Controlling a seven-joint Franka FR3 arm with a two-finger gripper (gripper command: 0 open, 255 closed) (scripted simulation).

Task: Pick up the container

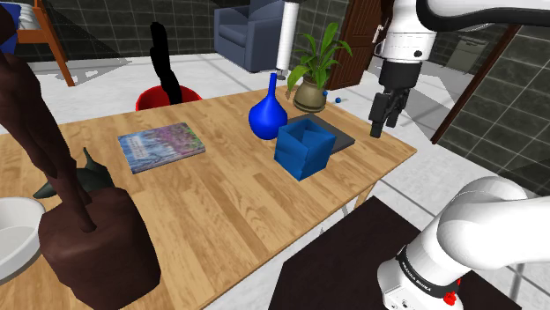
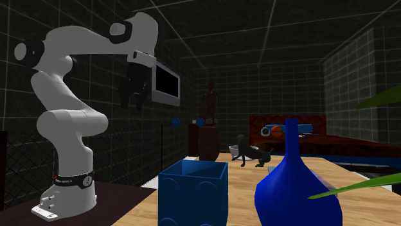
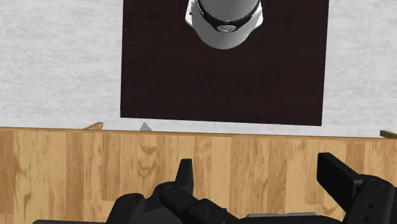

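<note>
The black hand (image 1: 377, 130) (image 2: 133, 99) (image 3: 256, 167) is hanging above the wooden surface (image 1: 220, 202) (image 3: 76, 165) near the edge that faces the dark stand (image 3: 222, 83), its two fingers (image 3: 336, 177) spread apart and gripping nothing. The blue open-topped container (image 1: 304, 148) (image 2: 193, 192) is sitting upright on the surface, apart from the hand and toward the shoulder view's left of it, resting partly on a dark flat mat (image 1: 342, 136) and just beside a blue long-necked vase (image 1: 266, 114) (image 2: 295, 186). A book (image 1: 160, 145) is lying flat farther toward the shoulder view's left.
</note>
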